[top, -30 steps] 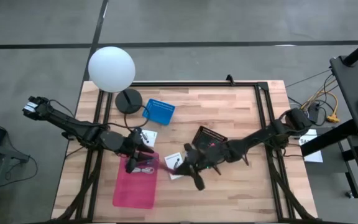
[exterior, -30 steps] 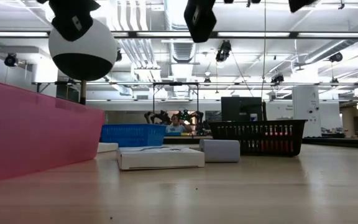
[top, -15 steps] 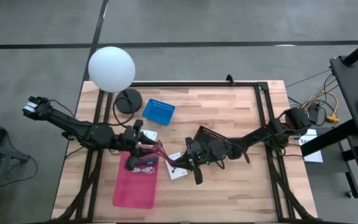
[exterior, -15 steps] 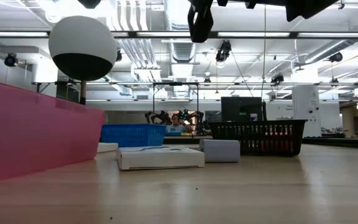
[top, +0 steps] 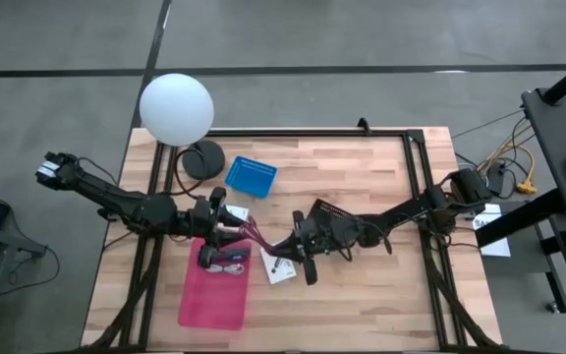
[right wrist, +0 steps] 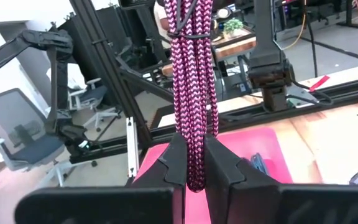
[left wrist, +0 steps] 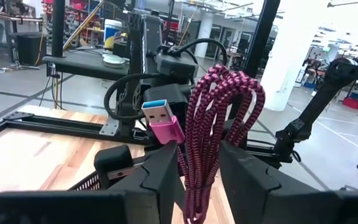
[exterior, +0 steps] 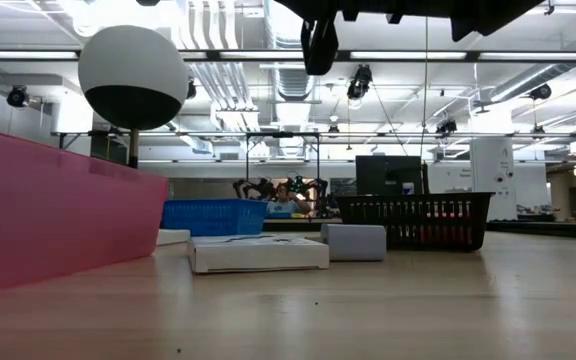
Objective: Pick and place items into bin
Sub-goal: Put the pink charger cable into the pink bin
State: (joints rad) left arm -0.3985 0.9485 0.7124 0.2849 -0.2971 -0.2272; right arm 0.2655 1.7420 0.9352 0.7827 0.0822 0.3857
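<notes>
Between your two grippers hangs the cable (left wrist: pixel 219 118), a coiled magenta braid above the pink bin (top: pixel 214 290): right gripper (right wrist: pixel 194 163) clamped on its loops, left gripper (left wrist: pixel 197 177) part open round them near the plug (left wrist: pixel 164 121). It looks light and floppy, so grip the bundled middle, not one strand

We see a wooden table (top: pixel 362 177) carrying a pink bin (top: pixel 209 295) lower left, a blue basket (top: pixel 252 177), a black basket (top: pixel 334 214), white cards (top: pixel 281 270) and a lamp base (top: pixel 202 159).

Even, bright overhead strip lighting (exterior: pixel 298 55), soft faint shadows, blown-out window glare (left wrist: pixel 353 12), slightly blurred foreground fingers.
</notes>
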